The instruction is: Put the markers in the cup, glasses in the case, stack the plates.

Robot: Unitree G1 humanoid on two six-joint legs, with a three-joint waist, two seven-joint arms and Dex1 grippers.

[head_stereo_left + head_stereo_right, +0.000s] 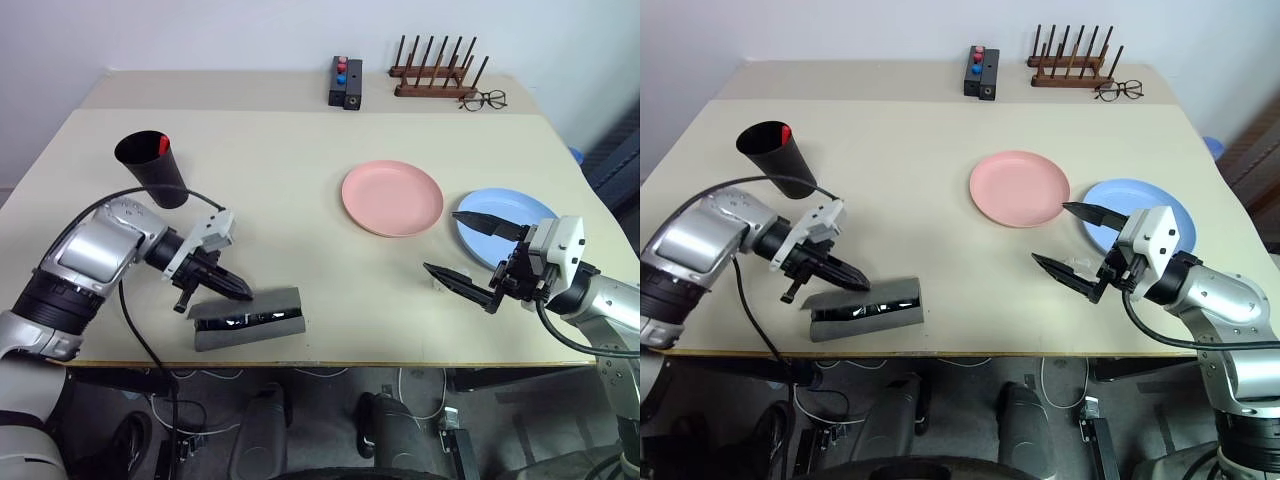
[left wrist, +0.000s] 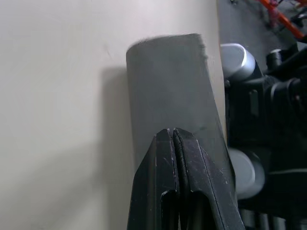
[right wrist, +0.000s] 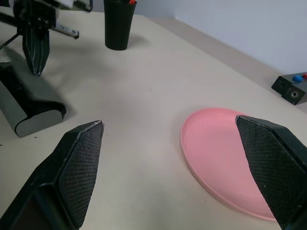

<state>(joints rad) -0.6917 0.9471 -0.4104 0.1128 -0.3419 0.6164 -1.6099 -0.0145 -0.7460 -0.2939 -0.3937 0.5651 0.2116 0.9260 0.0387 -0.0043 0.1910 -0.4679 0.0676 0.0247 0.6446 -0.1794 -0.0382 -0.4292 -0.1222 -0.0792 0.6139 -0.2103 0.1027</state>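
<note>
I hold the left gripper (image 1: pixel 243 291) closed, pressing the case (image 1: pixel 248 319) flap at the counter's (image 1: pixel 300 200) near edge; right gripper (image 1: pixel 473 252) waits open, empty.

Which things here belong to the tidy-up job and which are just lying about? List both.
Job: cup with a red-capped marker; grey case holding the glasses; pink plate; blue plate.

Lying about: wire spectacles; wooden rack; black knob box.
</note>
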